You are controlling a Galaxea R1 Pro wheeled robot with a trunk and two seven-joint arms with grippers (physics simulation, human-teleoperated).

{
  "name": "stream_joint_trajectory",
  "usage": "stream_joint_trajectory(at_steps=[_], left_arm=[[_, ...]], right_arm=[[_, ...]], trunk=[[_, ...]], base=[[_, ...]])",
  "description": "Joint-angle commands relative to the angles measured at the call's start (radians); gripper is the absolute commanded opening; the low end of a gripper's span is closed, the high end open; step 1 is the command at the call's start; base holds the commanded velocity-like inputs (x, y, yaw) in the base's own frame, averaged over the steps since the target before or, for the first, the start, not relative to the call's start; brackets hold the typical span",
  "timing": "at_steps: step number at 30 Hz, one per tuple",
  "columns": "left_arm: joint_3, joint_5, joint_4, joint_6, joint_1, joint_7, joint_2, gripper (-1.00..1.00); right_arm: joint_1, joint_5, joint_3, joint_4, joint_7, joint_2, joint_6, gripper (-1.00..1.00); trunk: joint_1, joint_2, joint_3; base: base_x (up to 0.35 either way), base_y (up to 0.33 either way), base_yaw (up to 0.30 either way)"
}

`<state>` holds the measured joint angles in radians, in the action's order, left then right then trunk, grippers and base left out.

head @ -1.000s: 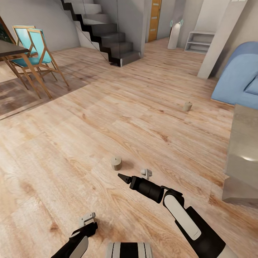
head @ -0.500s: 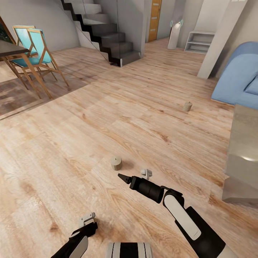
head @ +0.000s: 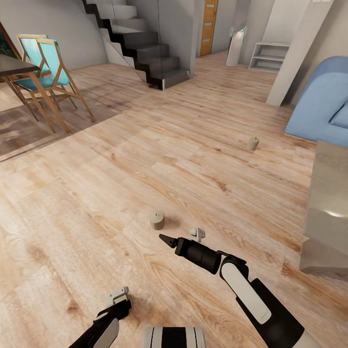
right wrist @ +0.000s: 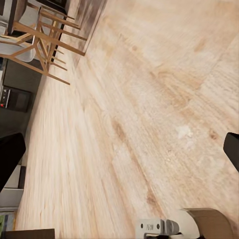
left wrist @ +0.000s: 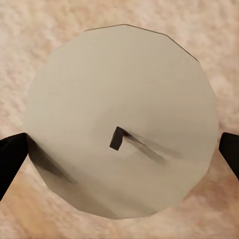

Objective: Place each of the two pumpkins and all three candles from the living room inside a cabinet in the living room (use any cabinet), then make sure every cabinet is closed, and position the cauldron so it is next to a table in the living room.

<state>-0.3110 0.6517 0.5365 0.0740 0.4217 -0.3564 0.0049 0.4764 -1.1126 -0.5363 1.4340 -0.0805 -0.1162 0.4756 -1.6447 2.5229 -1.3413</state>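
Observation:
Two beige candles stand on the wood floor in the head view, a near candle (head: 156, 220) and a far candle (head: 252, 143). My right gripper (head: 177, 236) hovers just right of the near candle, open, with only floor between its black fingertips (right wrist: 10, 162). Low by my base is my left gripper (head: 118, 296). Its wrist view looks straight down on another candle (left wrist: 119, 119) with a small wick, and the dark fingertips (left wrist: 11, 157) sit against both sides of it. The grey-topped table (head: 331, 183) runs along the right edge. No pumpkin, cauldron or cabinet is in view.
A blue sofa (head: 321, 104) stands behind the table at the right. A dark dining table with teal chairs (head: 46, 65) is at far left. Black stairs (head: 145, 48), a white shelf (head: 268, 55) and a slanted pillar (head: 297, 53) line the back.

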Motion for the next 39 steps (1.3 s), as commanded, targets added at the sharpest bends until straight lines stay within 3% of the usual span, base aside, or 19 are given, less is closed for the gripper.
stream_joint_trajectory(at_steps=[1,5,11,39], left_arm=[[-0.005,0.001,0.002,0.005,0.000,-0.009,0.001,-1.00],[-0.005,-0.001,0.002,-0.002,0.000,-0.009,0.001,-1.00],[-0.010,0.004,0.002,-0.076,-0.001,-0.009,0.000,-1.00],[-0.008,0.002,0.002,-0.083,-0.001,-0.010,0.001,-1.00]], right_arm=[[0.001,-0.003,-0.001,0.000,-0.001,-0.001,0.002,1.00],[0.001,-0.003,-0.001,0.000,-0.001,-0.001,0.002,1.00],[0.001,-0.003,-0.001,0.000,-0.001,-0.001,0.002,1.00],[0.001,-0.003,-0.001,0.000,-0.001,-0.001,0.003,1.00]], trunk=[[0.000,0.000,-0.001],[0.000,0.000,-0.001],[0.000,0.000,-0.001],[0.000,0.000,-0.001]], base=[[0.000,0.000,0.000],[0.000,0.000,0.000],[0.000,0.000,0.000],[0.000,0.000,0.000]])
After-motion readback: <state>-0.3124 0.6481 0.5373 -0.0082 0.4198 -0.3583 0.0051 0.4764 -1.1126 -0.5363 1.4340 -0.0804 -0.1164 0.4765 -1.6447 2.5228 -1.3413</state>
